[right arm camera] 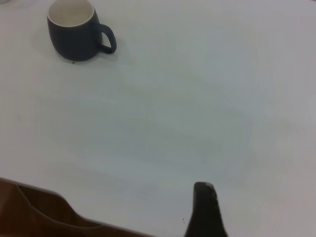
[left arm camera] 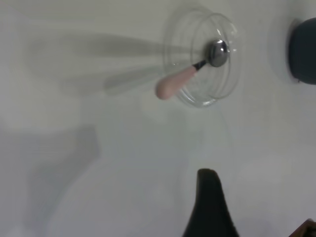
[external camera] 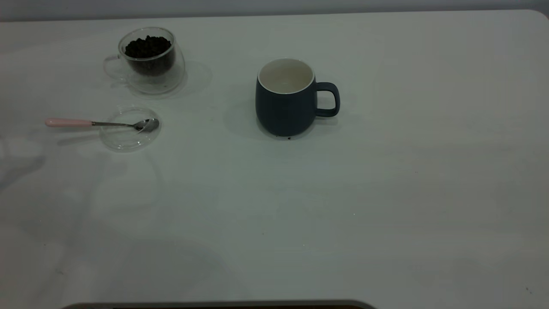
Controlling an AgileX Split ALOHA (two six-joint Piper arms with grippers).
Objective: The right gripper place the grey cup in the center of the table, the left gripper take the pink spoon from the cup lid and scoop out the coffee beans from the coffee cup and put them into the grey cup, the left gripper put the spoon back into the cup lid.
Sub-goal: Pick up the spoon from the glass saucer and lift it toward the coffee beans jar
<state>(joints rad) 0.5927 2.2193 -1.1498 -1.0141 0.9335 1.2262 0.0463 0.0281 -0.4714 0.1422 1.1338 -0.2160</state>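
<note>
Spoon pickup looks like the step in hand, since the grey cup (external camera: 286, 98) already stands upright near the middle of the table (external camera: 386, 193), handle toward 3 o'clock, its inside seemingly empty. The pink spoon (external camera: 101, 124) lies across the cup lid (external camera: 130, 128) at about 9 o'clock from the cup, metal bowl resting inside the glass disc, pink handle sticking out over the rim toward 9 o'clock. The coffee cup (external camera: 148, 60), heaped with coffee beans (external camera: 148, 46), sits just beyond the lid at 12 o'clock from it.

Only 1 dark fingertip of the left gripper (left arm camera: 210, 205) shows, in its wrist view, hanging clear of the spoon and holding nothing; how wide it stands I cannot tell. The right gripper (right arm camera: 205, 210) likewise shows 1 tip, well away from the cup.

A good grasp would take the pink handle beyond the rim, fingers straddling it crosswise, then lift gently so the light lid is not dragged
</note>
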